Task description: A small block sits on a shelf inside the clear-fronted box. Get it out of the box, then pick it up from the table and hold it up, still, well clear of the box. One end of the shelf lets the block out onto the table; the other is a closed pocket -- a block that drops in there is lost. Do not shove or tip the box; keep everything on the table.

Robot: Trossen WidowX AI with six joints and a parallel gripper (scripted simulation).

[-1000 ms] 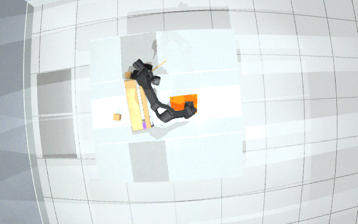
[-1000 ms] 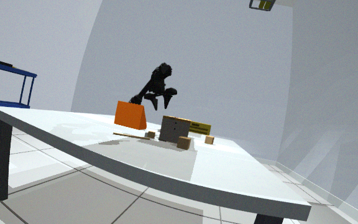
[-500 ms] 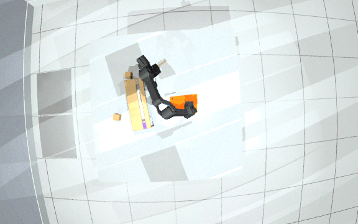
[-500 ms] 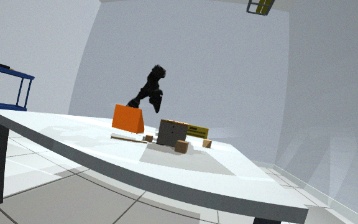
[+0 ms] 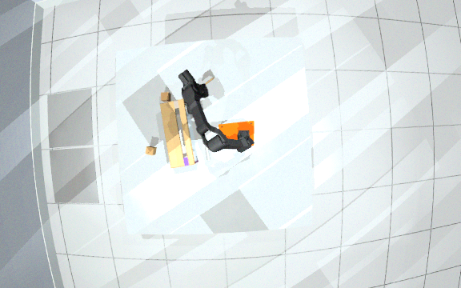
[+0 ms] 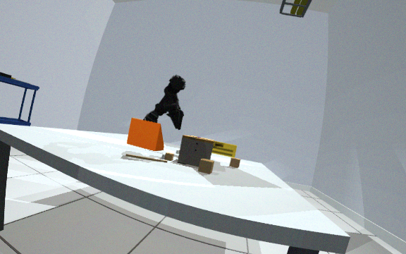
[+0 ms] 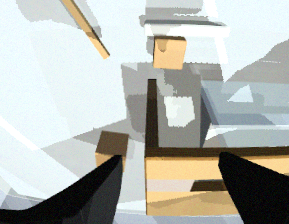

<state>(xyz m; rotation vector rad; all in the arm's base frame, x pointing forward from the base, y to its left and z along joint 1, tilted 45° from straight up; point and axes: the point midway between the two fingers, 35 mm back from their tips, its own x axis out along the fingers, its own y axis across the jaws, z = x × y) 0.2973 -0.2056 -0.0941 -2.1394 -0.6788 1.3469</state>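
A small light wooden block point(image 6: 169, 156) point(image 7: 170, 54) lies on the table just outside the box's near end, on the clear-fronted side; the arm seems to hide it in the top view. The wooden box point(image 5: 170, 128) point(image 6: 193, 152) point(image 7: 167, 202) stands upright, with a slot along its top. No block shows inside, but the shelf is mostly hidden. My gripper point(image 5: 194, 84) point(image 6: 178, 128) point(image 7: 171, 160) is open and empty, high above the table near the box's end. The block is ahead of the fingertips in the wrist view, not between them.
A brown cube point(image 5: 165, 96) point(image 6: 206, 166) point(image 7: 112, 144) sits by the box's end. Another cube point(image 5: 150, 150) point(image 6: 235, 162) is behind the box. A thin stick point(image 5: 210, 80) point(image 6: 146, 158) point(image 7: 87, 30) lies near the block. An orange wedge point(image 5: 230, 129) point(image 6: 144, 135) stands by the arm's base.
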